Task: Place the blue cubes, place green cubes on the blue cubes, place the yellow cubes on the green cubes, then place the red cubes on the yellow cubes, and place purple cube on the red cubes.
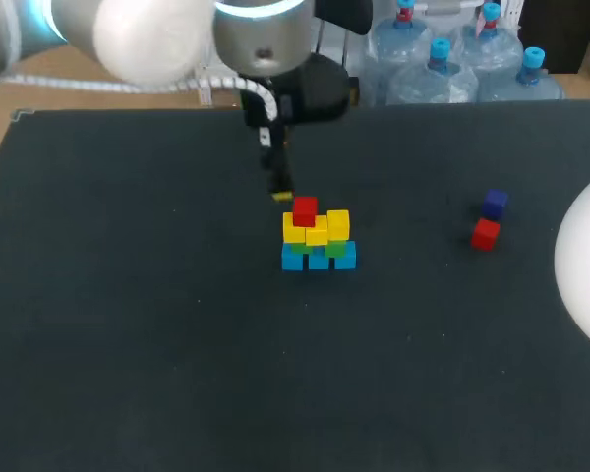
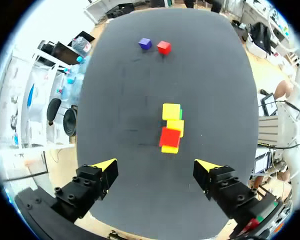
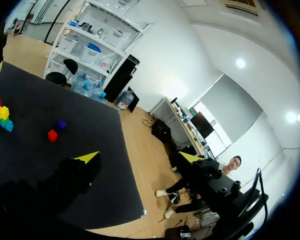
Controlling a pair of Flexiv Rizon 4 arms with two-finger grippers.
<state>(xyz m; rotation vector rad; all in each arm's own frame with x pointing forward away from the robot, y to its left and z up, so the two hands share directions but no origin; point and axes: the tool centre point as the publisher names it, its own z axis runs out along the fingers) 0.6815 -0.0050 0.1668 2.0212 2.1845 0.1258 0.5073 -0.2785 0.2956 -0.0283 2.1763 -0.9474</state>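
On the dark bench point(image 1: 128, 344), the blue-green-yellow cube stack point(image 1: 318, 246) carries one red cube point(image 1: 305, 210). The left gripper point(image 2: 160, 167), hovering by it, and the right gripper point(image 3: 139, 157) hold their fingers wide, empty. Likely next: fetch the loose red cube point(image 1: 485, 234) beside the purple cube point(image 1: 495, 204).

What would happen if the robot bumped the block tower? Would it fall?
Probably it would partly topple: the tower looks like loose cubes just stacked, and the yellow cubes look unevenly set. The top red cube sits toward one end, so it would likely slip off first. Flat-sided cubes should tumble, not roll far.
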